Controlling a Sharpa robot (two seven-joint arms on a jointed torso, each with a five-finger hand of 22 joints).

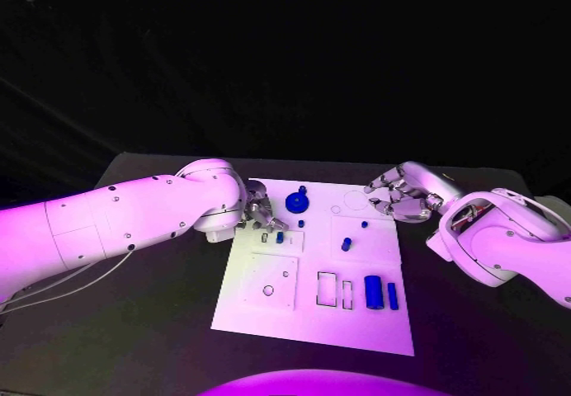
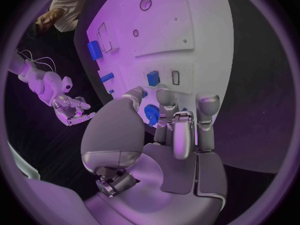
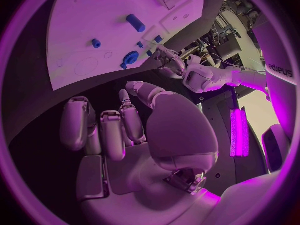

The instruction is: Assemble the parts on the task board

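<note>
The white task board (image 1: 357, 326) lies mid-table. A blue gear (image 1: 298, 200) sits near its far edge, with a small blue block (image 1: 280, 238) in a slot, a blue peg (image 1: 346, 244), and two blue cylinders (image 1: 374, 292) near the right side. My left hand (image 1: 260, 210) hovers over the board's far left corner, fingers spread and holding nothing. In the left wrist view its fingers (image 2: 206, 110) reach over the gear (image 2: 149, 113), just short of the block (image 2: 152, 77). My right hand (image 1: 398, 198) hangs loosely curled and empty over the far right corner; the right wrist view shows the gear (image 3: 130, 58) beyond it.
Rectangular outlines (image 1: 327, 289) and a raised square plate with a round hole (image 1: 269, 289) mark the board's near half. Black table (image 1: 143, 330) surrounds the board on every side. My left forearm (image 1: 119, 227) spans the table's left part.
</note>
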